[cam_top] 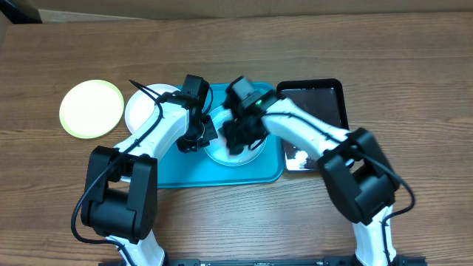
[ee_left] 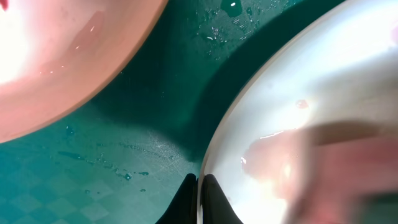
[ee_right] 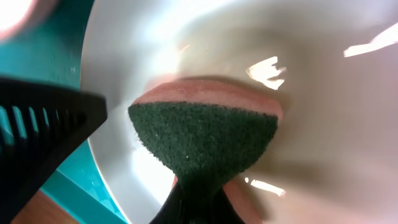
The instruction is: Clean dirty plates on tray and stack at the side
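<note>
- Overhead: I see both arms bent inward over the tray (cam_top: 259, 171). The left gripper (cam_top: 198, 135) and right gripper (cam_top: 238, 135) point down at the pale blue plate (cam_top: 235, 155), which lies in the tray's middle.
- The white plate (cam_top: 145, 108) sits at the tray's far-left corner. The yellow-green plate (cam_top: 92, 108) rests on the table (cam_top: 414, 66) further left, and a black tray (cam_top: 319, 102) sits to the right.
- Left wrist: my left gripper (ee_left: 199, 200) has its jaws pressed onto the pale blue plate's (ee_left: 311, 87) rim, one finger on each side. The tray (ee_left: 155, 99) below looks wet.
- Right wrist: my right gripper (ee_right: 194, 208) pinches a sponge (ee_right: 205, 140), whose pink face is against the plate (ee_right: 323, 93). The left gripper (ee_right: 43, 134) sits at the plate's edge.
</note>
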{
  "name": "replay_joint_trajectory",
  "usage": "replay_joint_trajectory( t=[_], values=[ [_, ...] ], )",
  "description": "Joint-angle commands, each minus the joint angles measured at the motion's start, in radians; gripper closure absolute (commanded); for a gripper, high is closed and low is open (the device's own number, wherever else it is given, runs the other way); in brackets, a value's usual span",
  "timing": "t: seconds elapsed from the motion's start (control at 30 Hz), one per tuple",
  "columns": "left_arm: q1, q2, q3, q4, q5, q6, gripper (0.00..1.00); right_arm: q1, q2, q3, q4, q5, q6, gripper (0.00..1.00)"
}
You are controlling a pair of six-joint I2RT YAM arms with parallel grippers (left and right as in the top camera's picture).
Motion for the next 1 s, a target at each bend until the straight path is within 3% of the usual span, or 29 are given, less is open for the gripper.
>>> replay_joint_trajectory(
  t=[0.0, 0.2, 0.33, 0.4, 0.57, 0.8, 0.87, 0.97],
  values=[
    [-0.005, 0.01, -0.004, 0.008, 0.015, 0.009, 0.96, -0.101, -0.139, 0.075, -0.039, -0.01, -0.006, 0.96],
    [-0.005, 0.01, -0.004, 0.008, 0.015, 0.01, 0.96, -0.229, -0.231, 0.075, -0.211, 0.032, -0.095, 0.96],
    [-0.005, 0.01, -0.004, 0.008, 0.015, 0.01, 0.94, -0.314, -0.231, 0.07, -0.348, 0.198, -0.099, 0.96],
    [-0.005, 0.01, -0.004, 0.008, 0.015, 0.01, 0.89, -0.349, -0.23, 0.049, -0.374, 0.276, -0.099, 0.96],
    [-0.005, 0.011, -0.004, 0.008, 0.015, 0.01, 0.71, -0.419, -0.229, -0.053, -0.318, 0.356, -0.099, 0.96],
    [-0.005, 0.011, -0.004, 0.008, 0.014, 0.01, 0.7, -0.438, -0.229, -0.247, -0.099, 0.346, -0.1, 0.95],
    [-0.005, 0.011, -0.004, 0.008, 0.014, 0.01, 0.69, -0.432, -0.229, -0.281, -0.053, 0.318, -0.101, 0.83],
    [-0.005, 0.011, -0.004, 0.008, 0.014, 0.01, 0.68, -0.432, -0.229, -0.273, -0.055, 0.295, -0.103, 0.38]
  ],
)
